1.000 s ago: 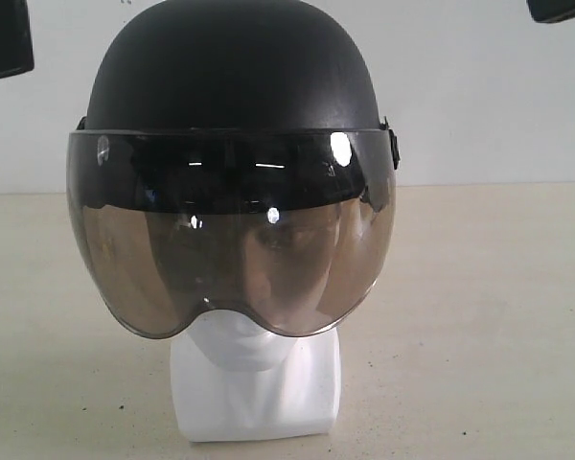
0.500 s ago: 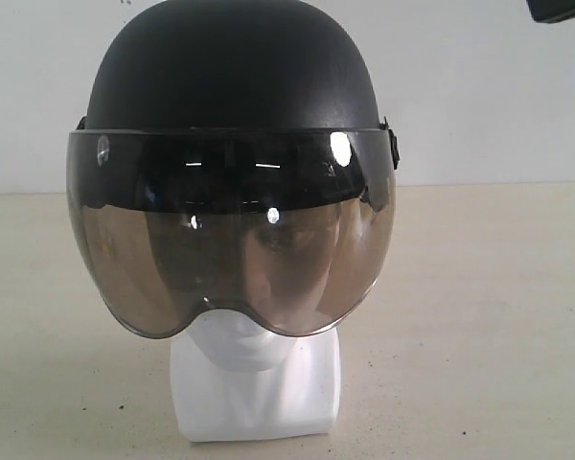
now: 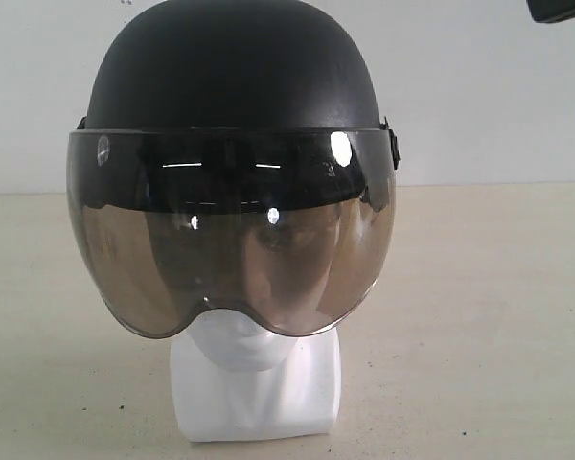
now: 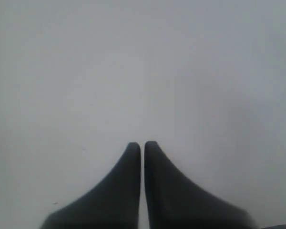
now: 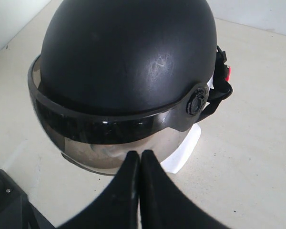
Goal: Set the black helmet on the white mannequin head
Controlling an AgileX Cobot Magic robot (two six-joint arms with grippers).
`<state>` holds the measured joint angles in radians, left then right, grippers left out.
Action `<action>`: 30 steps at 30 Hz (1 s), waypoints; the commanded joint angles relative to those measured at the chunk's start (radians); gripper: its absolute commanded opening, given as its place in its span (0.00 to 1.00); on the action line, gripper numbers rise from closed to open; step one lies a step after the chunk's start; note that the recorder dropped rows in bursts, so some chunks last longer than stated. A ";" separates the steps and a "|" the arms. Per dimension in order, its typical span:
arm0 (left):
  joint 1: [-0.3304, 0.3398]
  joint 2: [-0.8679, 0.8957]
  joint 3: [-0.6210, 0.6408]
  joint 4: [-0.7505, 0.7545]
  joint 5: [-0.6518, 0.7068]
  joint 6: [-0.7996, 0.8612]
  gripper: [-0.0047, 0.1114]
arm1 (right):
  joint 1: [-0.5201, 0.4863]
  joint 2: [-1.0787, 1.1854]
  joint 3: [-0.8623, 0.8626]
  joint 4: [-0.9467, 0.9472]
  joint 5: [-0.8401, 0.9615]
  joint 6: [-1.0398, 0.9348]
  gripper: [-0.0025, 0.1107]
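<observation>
Centrally, the black helmet (image 3: 232,67) sits on the white mannequin head (image 3: 254,393), which stands on the pale worktop (image 3: 479,316). The smoky visor (image 3: 230,259) hangs over the face and leaves only chin, neck and squarish base bare. Left hand (image 4: 142,145): fingers pressed together, holding nothing, facing a blank pale surface with the helmet out of its view. Right hand (image 5: 140,155): likewise pressed together and empty, raised clear of the helmet on its right. By this layout the task appears complete. Handling, as judged: the shell looks stiff and matte, too broadly rounded for a narrow pinch; the visor looks glossy, slippery and easily scratched. The lower rim near the round side screw (image 5: 197,101) would offer the surest hold. Being wider than the head, the helmet could tip the probably light stand if nudged sideways.
</observation>
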<state>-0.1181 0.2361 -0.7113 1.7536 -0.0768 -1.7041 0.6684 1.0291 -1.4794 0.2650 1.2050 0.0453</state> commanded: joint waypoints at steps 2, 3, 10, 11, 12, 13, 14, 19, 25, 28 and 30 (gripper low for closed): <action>-0.003 -0.172 0.189 -0.009 0.164 0.016 0.08 | 0.004 -0.009 0.002 -0.009 0.002 -0.001 0.02; -0.003 -0.193 0.214 -0.009 0.164 0.016 0.08 | 0.004 -0.009 0.002 -0.009 0.002 -0.001 0.02; -0.003 -0.236 0.320 -0.115 0.191 -0.042 0.08 | 0.004 -0.009 0.002 -0.009 0.002 -0.001 0.02; -0.003 -0.236 0.320 -0.147 0.216 -0.063 0.08 | 0.004 -0.009 0.002 -0.009 -0.002 -0.001 0.02; -0.003 -0.236 0.320 -0.182 0.238 -0.085 0.08 | 0.004 -0.009 0.002 -0.009 -0.004 -0.001 0.02; -0.003 -0.236 0.320 -0.206 0.267 -0.114 0.08 | 0.004 -0.009 0.002 -0.009 -0.006 -0.001 0.02; -0.003 -0.236 0.320 -0.223 0.281 -0.140 0.08 | 0.004 -0.009 0.002 -0.009 -0.008 -0.001 0.02; -0.003 -0.236 0.320 -0.312 0.357 -0.330 0.08 | 0.004 -0.009 0.002 -0.009 -0.010 -0.001 0.02; -0.003 -0.236 0.326 -0.833 0.634 -0.385 0.08 | 0.004 -0.009 0.002 -0.009 -0.010 -0.001 0.02; -0.003 -0.236 0.357 -0.806 0.594 -0.237 0.08 | 0.004 -0.009 0.002 -0.009 -0.010 -0.001 0.02; -0.003 -0.236 0.381 -0.786 0.476 -0.055 0.08 | 0.004 -0.009 0.002 -0.009 -0.010 -0.001 0.02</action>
<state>-0.1181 0.0061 -0.3551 0.9525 0.5053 -1.9431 0.6684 1.0291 -1.4794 0.2650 1.2050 0.0453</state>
